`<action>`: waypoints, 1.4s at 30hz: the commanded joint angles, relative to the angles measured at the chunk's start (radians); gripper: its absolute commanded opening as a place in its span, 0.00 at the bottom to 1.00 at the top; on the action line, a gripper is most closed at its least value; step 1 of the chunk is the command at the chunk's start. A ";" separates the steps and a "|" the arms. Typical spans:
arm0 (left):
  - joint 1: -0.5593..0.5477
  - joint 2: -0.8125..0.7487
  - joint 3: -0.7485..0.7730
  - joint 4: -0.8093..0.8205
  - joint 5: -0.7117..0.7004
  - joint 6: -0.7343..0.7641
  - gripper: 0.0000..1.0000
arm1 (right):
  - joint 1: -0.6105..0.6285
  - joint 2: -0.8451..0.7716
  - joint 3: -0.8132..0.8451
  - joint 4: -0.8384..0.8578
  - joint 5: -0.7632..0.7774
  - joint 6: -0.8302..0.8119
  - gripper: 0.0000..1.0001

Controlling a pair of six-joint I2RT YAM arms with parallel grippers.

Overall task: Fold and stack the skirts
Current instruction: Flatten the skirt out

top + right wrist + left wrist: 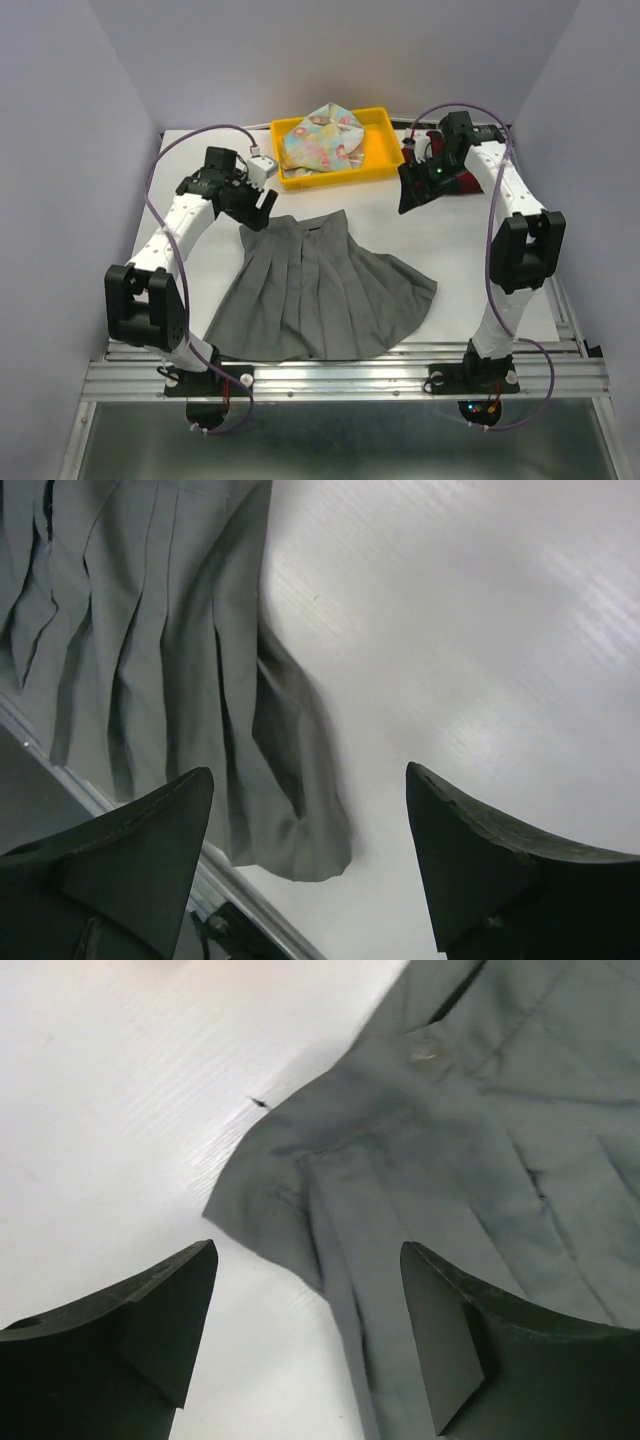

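Note:
The grey skirt [320,285] lies spread flat in the middle of the table, waistband toward the back. My left gripper [262,205] hovers open over its left waistband corner [290,1190], with nothing between the fingers [310,1300]. My right gripper [408,200] hangs open above bare table, right of the skirt and apart from it. The right wrist view shows the pleated hem [160,660] left of the empty gripper [308,800]. The floral skirt [320,140] sits bunched in the yellow tray [385,160]. A red-and-black plaid skirt [466,186] shows partly behind the right arm.
The yellow tray stands at the back centre against the wall. The table's front edge has a metal rail [340,375] where both arm bases are bolted; the rail [250,900] also shows in the right wrist view. Grey walls close in the left, right and back.

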 commanded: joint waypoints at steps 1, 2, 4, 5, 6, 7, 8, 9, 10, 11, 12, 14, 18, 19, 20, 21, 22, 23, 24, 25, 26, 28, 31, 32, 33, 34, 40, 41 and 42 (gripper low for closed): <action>0.053 -0.072 0.049 0.044 -0.027 -0.020 0.86 | -0.003 -0.098 -0.158 0.116 -0.081 0.086 0.81; 0.090 -0.086 0.032 0.057 -0.009 -0.032 0.87 | -0.003 -0.107 -0.187 0.193 -0.101 0.143 0.77; 0.137 -0.089 0.000 0.066 0.039 -0.056 0.87 | -0.003 -0.118 -0.269 0.296 -0.151 0.217 0.74; 0.162 -0.088 -0.040 0.080 0.101 -0.082 0.86 | -0.003 -0.122 -0.294 0.410 -0.170 0.287 0.71; 0.206 -0.086 -0.063 0.092 0.138 -0.098 0.86 | -0.003 -0.124 -0.314 0.464 -0.188 0.320 0.69; 0.249 -0.083 -0.107 0.104 0.180 -0.112 0.86 | 0.022 -0.123 -0.345 0.515 -0.190 0.347 0.68; 0.272 -0.069 -0.131 0.135 0.243 -0.141 0.86 | 0.036 -0.118 -0.353 0.599 -0.188 0.378 0.66; 0.291 -0.063 -0.151 0.155 0.258 -0.162 0.86 | 0.051 -0.107 -0.353 0.629 -0.173 0.389 0.66; 0.324 -0.051 -0.189 0.173 0.277 -0.181 0.85 | 0.068 -0.078 -0.348 0.650 -0.161 0.393 0.66; 0.337 -0.025 -0.203 0.201 0.304 -0.202 0.83 | 0.097 -0.060 -0.332 0.685 -0.149 0.393 0.65; 0.341 -0.010 -0.212 0.213 0.309 -0.208 0.81 | 0.109 -0.038 -0.318 0.698 -0.130 0.393 0.64; 0.346 0.036 -0.229 0.247 0.320 -0.228 0.77 | 0.129 0.018 -0.295 0.753 -0.121 0.441 0.63; 0.351 0.116 -0.238 0.284 0.383 -0.257 0.73 | 0.166 0.101 -0.265 0.821 -0.138 0.481 0.62; 0.351 0.133 -0.241 0.291 0.398 -0.267 0.72 | 0.166 0.118 -0.259 0.827 -0.144 0.482 0.62; 0.351 0.167 -0.246 0.310 0.407 -0.276 0.72 | 0.177 0.135 -0.256 0.833 -0.153 0.492 0.63; 0.352 0.182 -0.247 0.320 0.424 -0.283 0.73 | 0.177 0.163 -0.252 0.845 -0.162 0.499 0.64; 0.352 0.201 -0.247 0.328 0.430 -0.296 0.73 | 0.189 0.175 -0.246 0.851 -0.173 0.502 0.65; 0.352 0.233 -0.247 0.346 0.432 -0.303 0.73 | 0.198 0.187 -0.241 0.856 -0.175 0.512 0.67; 0.351 0.247 -0.247 0.357 0.433 -0.311 0.72 | 0.207 0.209 -0.235 0.870 -0.175 0.519 0.67; 0.352 0.260 -0.241 0.376 0.433 -0.316 0.71 | 0.208 0.218 -0.233 0.881 -0.181 0.530 0.67; 0.352 0.280 -0.238 0.385 0.430 -0.322 0.68 | 0.208 0.227 -0.232 0.897 -0.188 0.551 0.67; 0.354 0.305 -0.224 0.403 0.433 -0.326 0.64 | 0.208 0.253 -0.215 0.927 -0.205 0.567 0.61; 0.352 0.334 -0.194 0.408 0.433 -0.334 0.56 | 0.208 0.279 -0.193 0.950 -0.245 0.602 0.55; 0.352 0.342 -0.186 0.410 0.435 -0.337 0.54 | 0.217 0.282 -0.189 0.960 -0.256 0.608 0.54; 0.352 0.348 -0.180 0.408 0.438 -0.337 0.52 | 0.217 0.285 -0.186 0.966 -0.276 0.611 0.54; 0.352 0.356 -0.172 0.408 0.440 -0.339 0.50 | 0.217 0.287 -0.183 0.971 -0.283 0.613 0.54; 0.352 0.379 -0.117 0.382 0.449 -0.325 0.21 | 0.226 0.310 -0.131 1.020 -0.342 0.659 0.14; 0.352 0.364 -0.102 0.356 0.446 -0.316 0.17 | 0.226 0.309 -0.124 1.020 -0.342 0.659 0.01; 0.352 0.351 -0.096 0.341 0.441 -0.304 0.09 | 0.226 0.287 -0.129 1.020 -0.339 0.645 0.01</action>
